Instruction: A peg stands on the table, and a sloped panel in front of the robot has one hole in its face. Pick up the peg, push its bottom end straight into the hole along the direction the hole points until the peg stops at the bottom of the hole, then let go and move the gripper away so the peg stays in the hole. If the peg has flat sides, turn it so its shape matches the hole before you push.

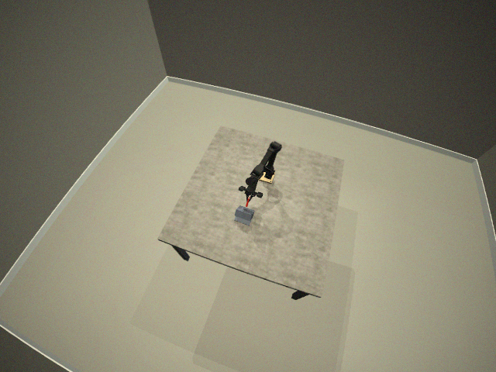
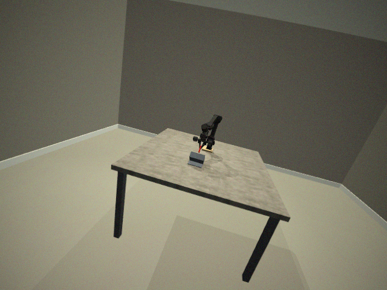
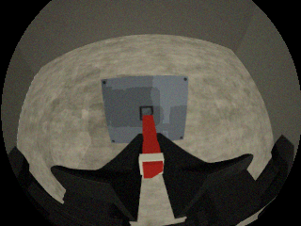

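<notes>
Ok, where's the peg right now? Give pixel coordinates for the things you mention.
In the wrist view the red peg [image 1: 246, 202] [image 2: 200, 148] [image 3: 150, 134] is clamped between the gripper's [image 1: 249, 198] [image 2: 201, 145] [image 3: 151, 165] fingers, lower centre, its far end appearing just below the square hole [image 3: 146, 112] in the panel [image 1: 243, 215] [image 2: 196, 158] [image 3: 171, 94].

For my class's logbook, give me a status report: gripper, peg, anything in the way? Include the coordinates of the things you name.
Gripper [image 1: 249, 198] [image 2: 200, 145] [image 3: 150, 137] shut on red peg [image 1: 246, 202] [image 2: 199, 148] [image 3: 150, 134]. Peg tip near the square hole [image 3: 146, 112], seating unconfirmed. No obstruction seen between peg and panel [image 1: 243, 215] [image 2: 196, 157] [image 3: 171, 99].

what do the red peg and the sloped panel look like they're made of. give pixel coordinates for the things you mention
The red peg [image 1: 247, 201] [image 2: 200, 148] [image 3: 150, 132]: probably painted or coloured plastic, judging by its even, matte red. The sloped panel [image 1: 243, 214] [image 2: 196, 156] [image 3: 171, 99]: perhaps painted metal or plastic; it's smooth blue-grey with small dark dots like screw heads at the corners.
</notes>
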Controlling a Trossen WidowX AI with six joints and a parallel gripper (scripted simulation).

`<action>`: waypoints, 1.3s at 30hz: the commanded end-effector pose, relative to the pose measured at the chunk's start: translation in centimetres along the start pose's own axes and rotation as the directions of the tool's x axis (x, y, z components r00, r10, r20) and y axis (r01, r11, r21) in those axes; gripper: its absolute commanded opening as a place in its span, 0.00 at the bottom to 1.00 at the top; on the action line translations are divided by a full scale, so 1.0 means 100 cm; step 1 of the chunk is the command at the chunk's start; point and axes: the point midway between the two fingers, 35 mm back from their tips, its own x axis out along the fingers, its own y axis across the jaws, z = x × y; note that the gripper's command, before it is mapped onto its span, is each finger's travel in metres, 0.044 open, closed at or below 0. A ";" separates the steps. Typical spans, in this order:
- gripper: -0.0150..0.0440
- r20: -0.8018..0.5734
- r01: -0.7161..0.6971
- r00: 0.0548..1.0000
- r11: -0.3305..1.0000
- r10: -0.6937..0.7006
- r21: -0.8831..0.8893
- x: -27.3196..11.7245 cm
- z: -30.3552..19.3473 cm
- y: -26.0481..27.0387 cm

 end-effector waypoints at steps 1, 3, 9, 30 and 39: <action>0.25 -0.001 -0.004 1.000 1.000 0.004 -0.013 0.003 -0.001 0.001; 0.25 0.000 -0.004 1.000 1.000 0.004 -0.013 0.006 -0.001 0.001; 0.25 0.000 -0.004 1.000 1.000 0.004 -0.014 0.013 -0.001 0.001; 0.25 0.005 -0.006 1.000 1.000 0.006 -0.014 0.020 0.000 0.001; 0.25 0.005 -0.006 1.000 1.000 0.006 -0.014 0.022 -0.001 0.001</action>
